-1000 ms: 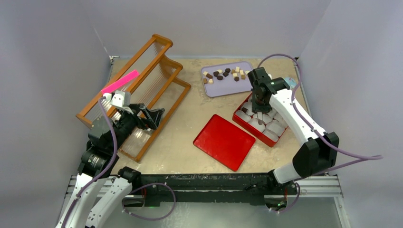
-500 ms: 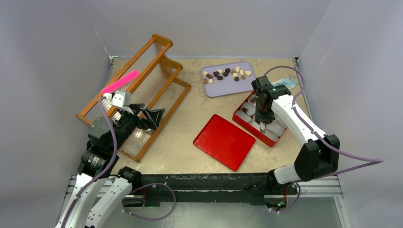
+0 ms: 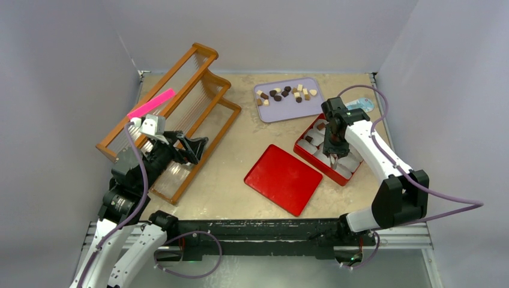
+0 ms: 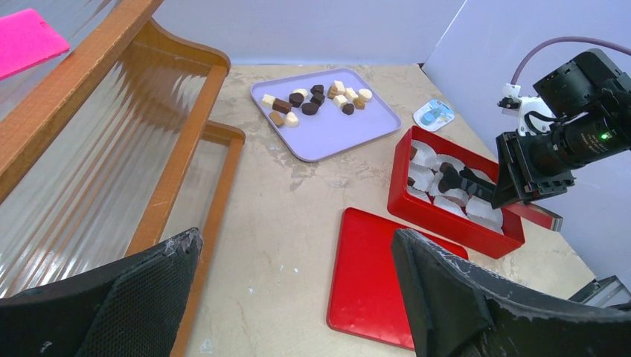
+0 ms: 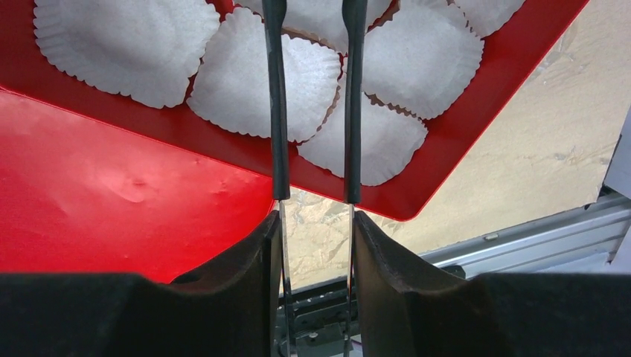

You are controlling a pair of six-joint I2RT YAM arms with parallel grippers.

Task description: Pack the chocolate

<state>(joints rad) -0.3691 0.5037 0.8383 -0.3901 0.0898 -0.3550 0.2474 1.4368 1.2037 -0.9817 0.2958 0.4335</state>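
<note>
We are counting roughly fifteen chocolates (image 4: 311, 108) on one tray (image 4: 335, 137), well apart from both grippers. Left gripper (image 4: 298, 297) jaws are gaping empty; right gripper (image 5: 315, 223) jaws are clenching tweezers (image 5: 277, 111) over one red box (image 5: 454, 149).
</note>
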